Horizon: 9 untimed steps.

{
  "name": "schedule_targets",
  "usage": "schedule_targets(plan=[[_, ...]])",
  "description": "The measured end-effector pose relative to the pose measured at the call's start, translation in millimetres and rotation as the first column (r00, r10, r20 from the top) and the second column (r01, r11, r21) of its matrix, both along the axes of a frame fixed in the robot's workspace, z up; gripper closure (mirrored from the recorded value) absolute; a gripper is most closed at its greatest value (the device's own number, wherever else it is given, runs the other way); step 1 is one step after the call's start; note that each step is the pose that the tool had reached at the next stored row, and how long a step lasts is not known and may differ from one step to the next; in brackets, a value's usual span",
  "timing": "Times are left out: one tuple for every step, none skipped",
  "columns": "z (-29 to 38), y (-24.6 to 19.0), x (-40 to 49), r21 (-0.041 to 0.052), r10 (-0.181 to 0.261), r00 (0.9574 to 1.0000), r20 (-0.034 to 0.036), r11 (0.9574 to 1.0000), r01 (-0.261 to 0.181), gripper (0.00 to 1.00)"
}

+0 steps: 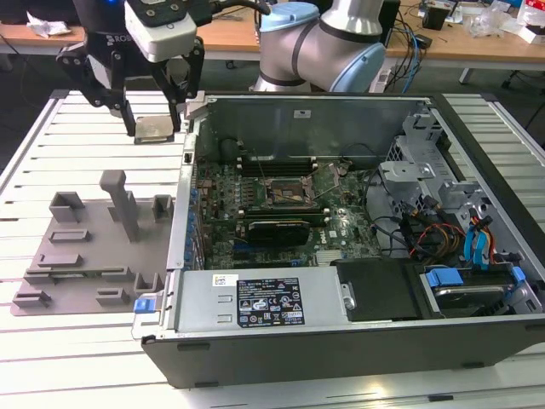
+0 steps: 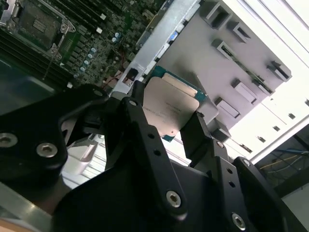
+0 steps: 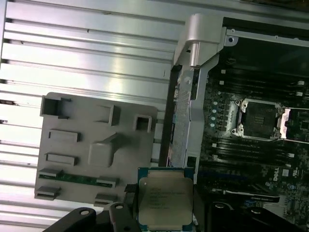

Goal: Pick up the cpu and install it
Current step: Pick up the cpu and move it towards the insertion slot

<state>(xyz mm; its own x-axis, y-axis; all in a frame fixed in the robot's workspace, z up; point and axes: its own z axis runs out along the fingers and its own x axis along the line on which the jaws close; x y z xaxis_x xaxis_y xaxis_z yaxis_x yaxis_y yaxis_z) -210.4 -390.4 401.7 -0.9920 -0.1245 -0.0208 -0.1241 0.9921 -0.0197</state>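
The jaws are clenched on the cpu (image 2: 170, 107), one black finger (image 2: 141, 133) on each of two opposite edges. The silvery top plate faces the cameras in both wrist views, and a strip of the green substrate edge shows beyond it. The cpu hangs level between the jaws, clear of every surface.

In the exterior view the cpu (image 1: 155, 130) is held aloft over the slatted bench (image 1: 60, 145). It is just outside the open computer case (image 1: 281, 307), on the exterior view's left of the case's far corner. The grey tray (image 1: 92, 223) lies on the bench below and nearer the camera, apart from the cpu.

Step in hand: pick-up is complete and the cpu is in transit. Installation is not yet done. The socket (image 1: 288, 194) sits on the motherboard (image 1: 341, 234) inside the case, well apart from the cpu. In the first wrist view the socket (image 3: 259, 118) appears uncovered, with its metal frame around it.

Judgement: installation calls for carrying the cpu over the case wall, squaring its edges to the socket and lowering it flat. A tilted or rotated descent risks damage to the socket contacts.
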Motion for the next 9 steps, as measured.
schedule_targets(plan=[[-0.1,0.0,4.2,0.0001,0.000,1.0000,0.0001,1.0000,0.000,0.45],[-0.1,0.2,9.5,0.0000,0.000,1.0000,0.0000,1.0000,0.000,0.45],[-0.2,0.3,13.7,0.0001,0.000,1.0000,0.0001,1.0000,0.000,0.45],[-0.3,0.4,15.4,0.0001,0.000,1.0000,0.0001,1.0000,0.000,0.45],[-0.3,0.4,17.2,0.0000,0.000,1.0000,0.0001,1.0000,0.000,0.45],[-0.5,0.6,21.9,0.0000,0.000,1.0000,0.0000,1.0000,0.000,0.45],[-0.8,0.8,25.3,0.0000,0.000,1.0000,0.0000,1.0000,0.000,0.45],[-1.3,1.3,29.1,0.0000,0.000,1.0000,0.0000,1.0000,0.000,0.45],[-2.3,2.0,32.4,0.0001,0.000,1.0000,0.0001,1.0000,0.000,0.45]])
